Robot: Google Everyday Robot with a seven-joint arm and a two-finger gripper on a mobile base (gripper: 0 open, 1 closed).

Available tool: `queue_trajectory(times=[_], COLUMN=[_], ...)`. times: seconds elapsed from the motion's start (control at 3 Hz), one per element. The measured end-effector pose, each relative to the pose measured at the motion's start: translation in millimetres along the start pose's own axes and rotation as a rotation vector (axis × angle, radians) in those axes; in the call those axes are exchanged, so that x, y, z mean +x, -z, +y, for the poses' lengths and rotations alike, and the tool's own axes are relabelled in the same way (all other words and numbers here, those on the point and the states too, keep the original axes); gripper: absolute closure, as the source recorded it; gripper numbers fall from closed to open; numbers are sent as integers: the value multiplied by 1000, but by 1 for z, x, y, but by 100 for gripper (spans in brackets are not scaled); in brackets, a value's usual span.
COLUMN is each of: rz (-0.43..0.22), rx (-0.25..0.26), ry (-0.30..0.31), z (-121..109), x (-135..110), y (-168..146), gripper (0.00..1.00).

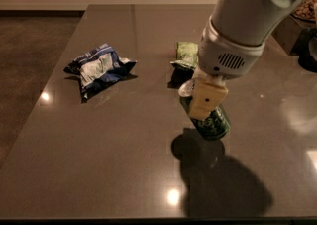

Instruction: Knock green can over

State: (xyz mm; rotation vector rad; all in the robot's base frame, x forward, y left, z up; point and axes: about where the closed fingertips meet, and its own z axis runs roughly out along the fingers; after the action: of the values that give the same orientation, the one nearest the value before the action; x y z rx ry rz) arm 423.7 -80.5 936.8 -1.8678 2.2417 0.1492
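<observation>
The green can [216, 124] is dark green with pale lettering and a silver top. It is tilted steeply, top toward the upper left and base toward the lower right, right of the middle of the dark table [99, 159]. My gripper [200, 104] hangs from the white arm at the upper right and is shut on the can. One cream finger [207, 98] lies across the can's front; the other finger is hidden behind it. The can's shadow falls on the table just below it.
A crumpled blue-and-white snack bag [99, 68] lies at the left of the table. A flat green snack bag [186, 54] lies just behind the can. The table's left edge drops to a brown floor. A dark object sits at the far right [307, 45].
</observation>
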Motion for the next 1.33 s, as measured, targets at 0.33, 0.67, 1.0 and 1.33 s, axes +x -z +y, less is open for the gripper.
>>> queue_trajectory(times=[0.33, 0.67, 1.0, 1.33], rz=[73, 143, 177, 214], rx=[0, -12, -33, -39], ry=[28, 46, 55, 73], z=[5, 7, 6, 8], x=[-2, -5, -7, -11], y=[-10, -22, -32, -41], gripper=[100, 75, 51, 28])
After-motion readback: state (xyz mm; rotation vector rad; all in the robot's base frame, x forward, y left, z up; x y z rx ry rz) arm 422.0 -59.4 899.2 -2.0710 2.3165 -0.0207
